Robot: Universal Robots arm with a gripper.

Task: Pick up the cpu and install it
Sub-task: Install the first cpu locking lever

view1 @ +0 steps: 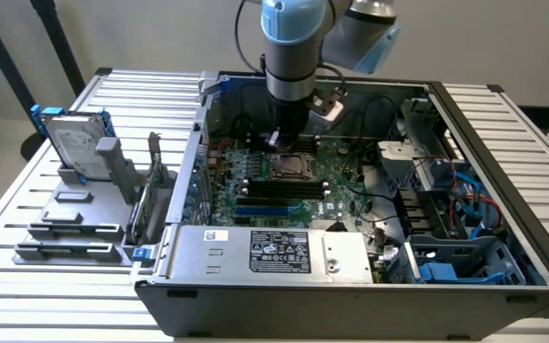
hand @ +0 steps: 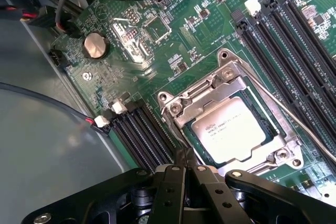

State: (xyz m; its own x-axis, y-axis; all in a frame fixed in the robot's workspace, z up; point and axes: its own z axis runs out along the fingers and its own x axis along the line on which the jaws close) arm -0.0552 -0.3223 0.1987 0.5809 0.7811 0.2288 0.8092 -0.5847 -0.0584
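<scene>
The black two-fingered gripper (hand: 185, 169), its fingers pressed together on nothing, hovers just beside the silver metal socket frame (hand: 283, 129) on the green motherboard (hand: 173, 40). Inside that frame lies the cpu (hand: 234, 129), a flat square chip with a silver-grey top. Black memory slots (hand: 142, 129) flank the socket frame inside the open grey computer case (view1: 351, 293).

Silver cpu (hand: 235, 128) flat in socket (hand: 231, 121)

Exterior high, oblique; wrist close overhead; shared: socket (view1: 289, 166).
</scene>
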